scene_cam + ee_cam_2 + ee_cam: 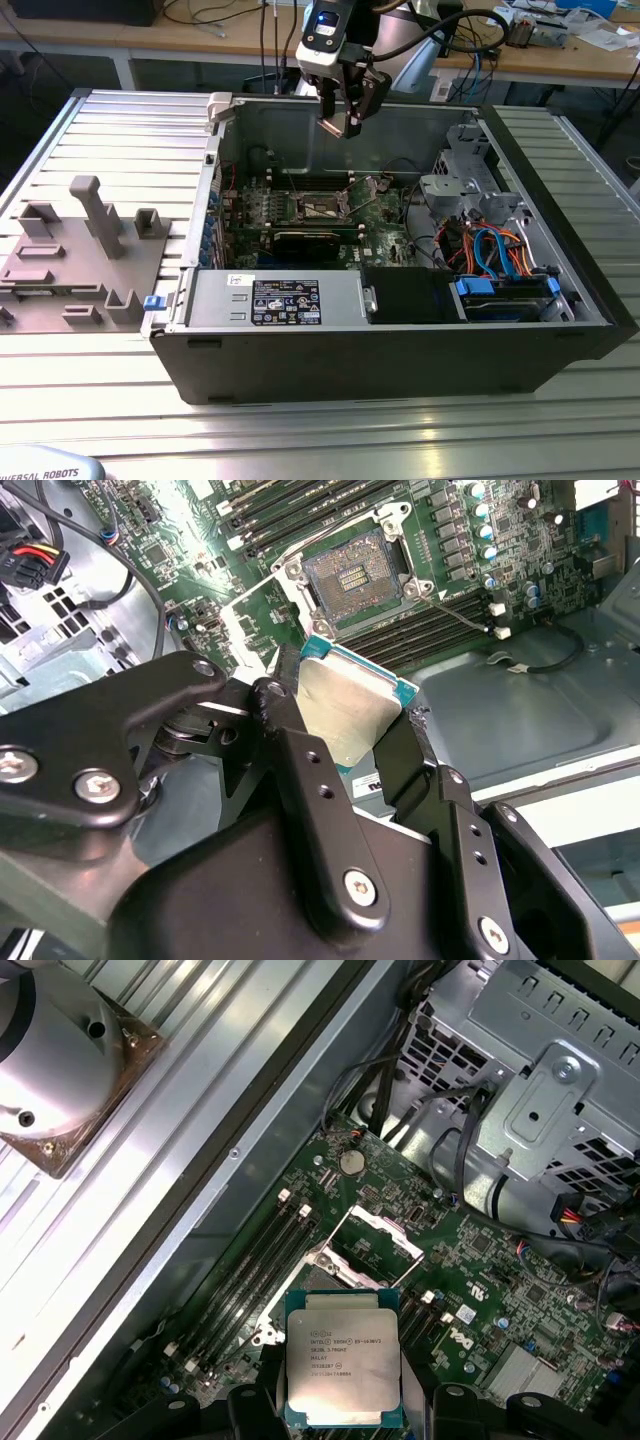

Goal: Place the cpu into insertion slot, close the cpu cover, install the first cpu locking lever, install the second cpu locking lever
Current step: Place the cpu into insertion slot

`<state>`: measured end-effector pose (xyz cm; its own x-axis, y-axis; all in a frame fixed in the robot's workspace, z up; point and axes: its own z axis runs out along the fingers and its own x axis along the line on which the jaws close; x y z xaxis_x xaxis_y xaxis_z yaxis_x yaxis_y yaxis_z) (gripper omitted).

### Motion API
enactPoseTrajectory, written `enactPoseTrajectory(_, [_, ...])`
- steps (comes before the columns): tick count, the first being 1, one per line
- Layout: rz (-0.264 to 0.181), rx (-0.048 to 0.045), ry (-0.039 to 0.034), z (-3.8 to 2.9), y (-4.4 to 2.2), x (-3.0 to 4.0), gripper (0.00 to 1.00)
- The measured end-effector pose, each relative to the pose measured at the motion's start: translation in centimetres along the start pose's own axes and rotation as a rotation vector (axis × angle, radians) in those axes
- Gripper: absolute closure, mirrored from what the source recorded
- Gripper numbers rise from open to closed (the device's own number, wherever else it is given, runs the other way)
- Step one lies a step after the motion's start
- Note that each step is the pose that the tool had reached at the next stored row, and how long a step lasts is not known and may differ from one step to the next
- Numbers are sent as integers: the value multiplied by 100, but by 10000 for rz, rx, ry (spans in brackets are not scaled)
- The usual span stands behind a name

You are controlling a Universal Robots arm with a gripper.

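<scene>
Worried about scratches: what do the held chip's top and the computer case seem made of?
The chip: silvery metal top, dull satin sheen, printed; rim looks like teal circuit board. The case: likely sheet metal, bare grey inside with folded edges, black-coated outside.

Ribbed aluminium table point(300, 430), long slots running across the exterior view. Carries a black computer case point(400, 365) laid on its side, open face up, over the middle and the exterior view's right. Just beside the case, on the exterior view's left: flat grey fixture plate point(60, 285) with several upright blocks and posts, lying directly on the ribs. Small blue piece point(152, 301) at the case's near corner, between plate and case; contact cannot be told. Pale rounded object point(45, 468) at the near edge, cut off by the frame. In the first wrist view, round silvery mount point(60, 1060) on a brown plate, seated on the ribs beside the case wall.
</scene>
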<state>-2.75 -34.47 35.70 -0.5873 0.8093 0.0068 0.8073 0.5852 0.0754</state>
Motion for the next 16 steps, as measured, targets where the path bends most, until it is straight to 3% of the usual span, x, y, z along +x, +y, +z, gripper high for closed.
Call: enactPoseTrajectory(16, [135, -1, -10, 0, 0, 0, 46])
